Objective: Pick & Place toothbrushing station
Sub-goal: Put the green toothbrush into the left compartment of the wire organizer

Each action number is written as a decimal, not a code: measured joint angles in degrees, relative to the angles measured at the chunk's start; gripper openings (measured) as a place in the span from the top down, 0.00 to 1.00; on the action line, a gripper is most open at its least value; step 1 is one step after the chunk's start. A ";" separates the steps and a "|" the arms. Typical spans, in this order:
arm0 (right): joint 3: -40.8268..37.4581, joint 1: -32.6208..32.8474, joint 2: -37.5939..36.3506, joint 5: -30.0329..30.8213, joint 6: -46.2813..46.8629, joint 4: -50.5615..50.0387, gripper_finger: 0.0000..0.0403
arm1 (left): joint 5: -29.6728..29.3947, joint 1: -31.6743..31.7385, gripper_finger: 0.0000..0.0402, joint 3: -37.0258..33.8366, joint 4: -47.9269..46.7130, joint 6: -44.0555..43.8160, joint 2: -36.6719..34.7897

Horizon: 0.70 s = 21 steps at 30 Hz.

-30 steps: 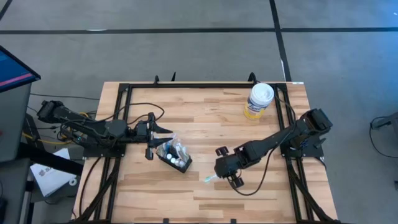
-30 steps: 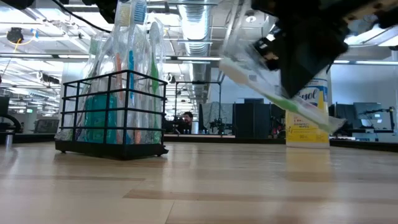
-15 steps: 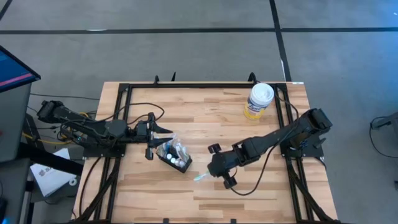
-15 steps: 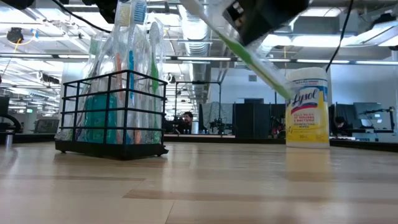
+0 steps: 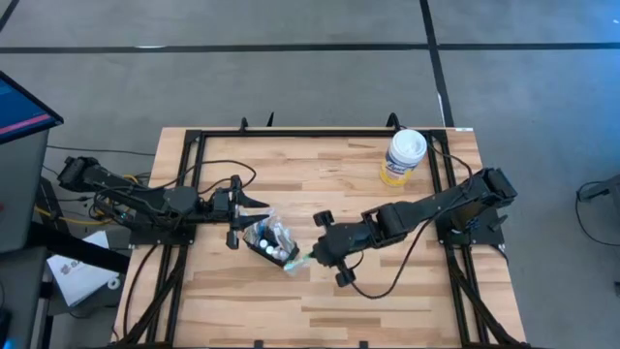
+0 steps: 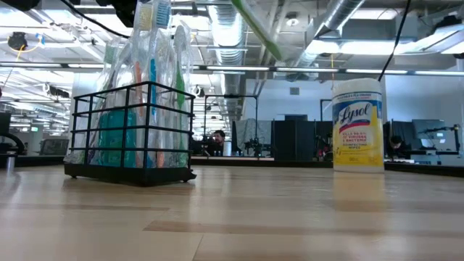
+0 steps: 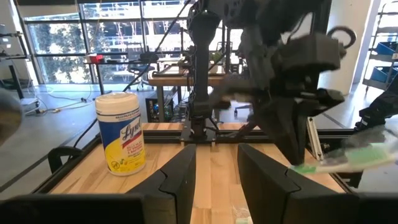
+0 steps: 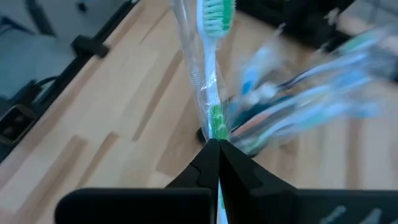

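My right gripper [image 8: 214,149], pinched tight on a wrapped green toothbrush [image 8: 208,74] (bristles leading), hangs just beside the toothbrushing station [image 5: 270,242], its slots straight ahead.

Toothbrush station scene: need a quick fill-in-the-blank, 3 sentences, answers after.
1. The right gripper is shut on a wrapped toothbrush whose bristles are ____ in colour.
2. The toothbrushing station is a black ____ basket already holding several brushes.
3. The yellow canister with the white lid stands near the table's far ____ corner in the high view.

Missing words: green; wire; right
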 joint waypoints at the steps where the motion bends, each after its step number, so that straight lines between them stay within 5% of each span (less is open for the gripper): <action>1: 0.57 -0.26 0.00 0.63 -0.25 0.20 1.00 | 0.00 -0.02 0.72 0.00 0.01 0.08 0.00; 21: 3.93 -5.14 -0.02 3.82 -5.95 13.69 1.00 | 0.00 -0.02 0.72 0.00 0.38 2.99 0.00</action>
